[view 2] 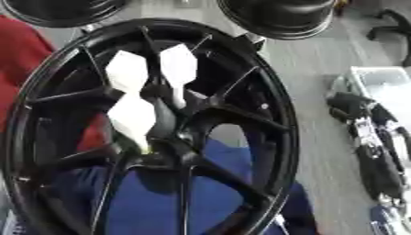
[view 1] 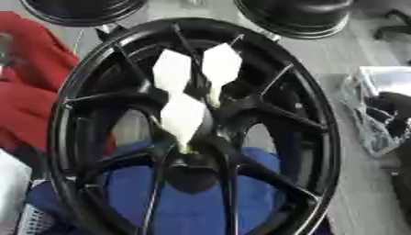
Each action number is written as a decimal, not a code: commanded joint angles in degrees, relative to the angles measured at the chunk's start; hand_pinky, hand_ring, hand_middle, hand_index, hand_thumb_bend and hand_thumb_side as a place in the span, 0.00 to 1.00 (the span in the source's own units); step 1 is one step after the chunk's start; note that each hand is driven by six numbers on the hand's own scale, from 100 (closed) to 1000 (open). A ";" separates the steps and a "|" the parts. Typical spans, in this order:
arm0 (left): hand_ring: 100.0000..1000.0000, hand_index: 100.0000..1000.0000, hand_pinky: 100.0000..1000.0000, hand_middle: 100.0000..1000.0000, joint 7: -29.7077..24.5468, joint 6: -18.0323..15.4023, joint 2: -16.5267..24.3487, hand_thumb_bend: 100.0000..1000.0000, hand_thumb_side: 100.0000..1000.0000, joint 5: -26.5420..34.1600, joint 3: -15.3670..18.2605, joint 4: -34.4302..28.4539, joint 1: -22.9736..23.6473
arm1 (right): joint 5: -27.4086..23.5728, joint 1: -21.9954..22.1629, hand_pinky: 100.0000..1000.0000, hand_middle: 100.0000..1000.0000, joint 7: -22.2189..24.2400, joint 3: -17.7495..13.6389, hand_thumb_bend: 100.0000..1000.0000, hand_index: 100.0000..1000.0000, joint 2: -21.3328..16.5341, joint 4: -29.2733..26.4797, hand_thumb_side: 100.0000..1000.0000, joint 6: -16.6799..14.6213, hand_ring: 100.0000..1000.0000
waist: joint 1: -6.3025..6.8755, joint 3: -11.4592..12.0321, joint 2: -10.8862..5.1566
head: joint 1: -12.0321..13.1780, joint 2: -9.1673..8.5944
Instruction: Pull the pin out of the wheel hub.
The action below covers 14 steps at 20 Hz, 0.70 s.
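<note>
Three white pins (view 1: pixel 183 117) in black wheel hub (view 1: pixel 192 160) (hand at the right edge).

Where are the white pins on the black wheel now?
Three white faceted pins cluster near the centre of the black spoked wheel, two side by side above, one lower toward the hub, left of the middle in both eye views.

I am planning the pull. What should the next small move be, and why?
Probably bring one hand toward the lowest white pin. A hand shows only at the right edge of both views, and that pin sits untouched with its narrow tip in the wheel hub.
</note>
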 commanded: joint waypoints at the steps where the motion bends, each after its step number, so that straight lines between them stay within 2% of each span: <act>1: 0.73 0.59 0.59 0.55 0.01 -0.02 0.52 0.47 0.46 0.32 0.21 -1.23 -0.55 | -0.32 -0.07 0.85 0.66 0.23 -0.35 0.00 0.73 -0.36 -0.57 0.67 0.04 0.81 | 0.08 -0.09 -1.41 | 0.11 -0.61; 4: 0.73 0.59 0.59 0.55 0.00 0.00 0.93 0.47 0.46 0.20 0.21 -1.23 -0.61 | -0.38 -0.05 0.85 0.66 0.22 -0.37 0.00 0.73 -0.37 -0.57 0.66 -0.06 0.81 | 0.10 -0.18 -1.44 | 0.04 -0.65; 7: 0.73 0.59 0.60 0.55 -0.22 -0.30 3.47 0.47 0.46 -0.82 0.06 -1.23 -1.15 | -0.25 0.10 0.85 0.66 0.29 -0.37 0.00 0.73 -0.47 -0.57 0.66 -0.25 0.81 | 0.25 -0.27 -1.43 | -0.37 -0.45; 14: 0.73 0.62 0.61 0.57 -3.40 -1.09 16.02 0.47 0.49 -4.49 -2.63 -1.23 -2.42 | 1.02 0.65 0.85 0.66 0.30 -0.01 0.00 0.73 -0.47 -0.57 0.67 -0.26 0.81 | 1.08 -0.93 -1.05 | -1.63 0.02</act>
